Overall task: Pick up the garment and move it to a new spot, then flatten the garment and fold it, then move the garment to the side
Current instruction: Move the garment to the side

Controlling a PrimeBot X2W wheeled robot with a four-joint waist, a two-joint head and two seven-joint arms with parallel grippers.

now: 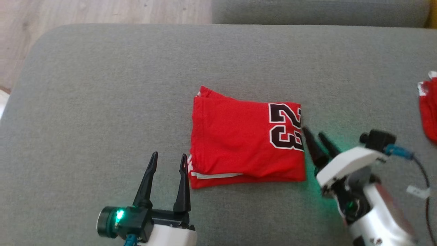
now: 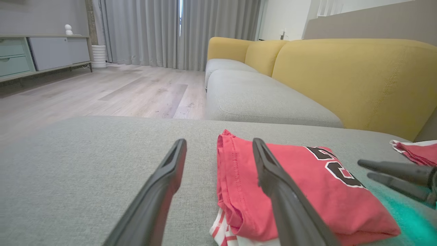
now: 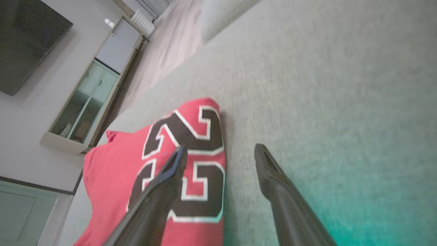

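A red jersey (image 1: 245, 140) with a black number 23 lies folded into a rough rectangle in the middle of the grey cushion (image 1: 102, 102). My left gripper (image 1: 169, 160) stands open at the jersey's near left corner, its right finger by the white-trimmed edge. In the left wrist view the jersey (image 2: 307, 191) lies under and beyond the right finger. My right gripper (image 1: 312, 133) is open at the jersey's right edge, beside the number, empty. In the right wrist view the jersey (image 3: 112, 171) sits below the left finger, and the other finger is over bare cushion.
A second red garment (image 1: 429, 109) lies at the cushion's far right edge. Wooden floor (image 1: 68, 13) shows beyond the cushion's rounded far left corner. Another grey seat (image 2: 259, 102) with yellow backrests (image 2: 355, 75) stands behind. Bare cushion surrounds the jersey.
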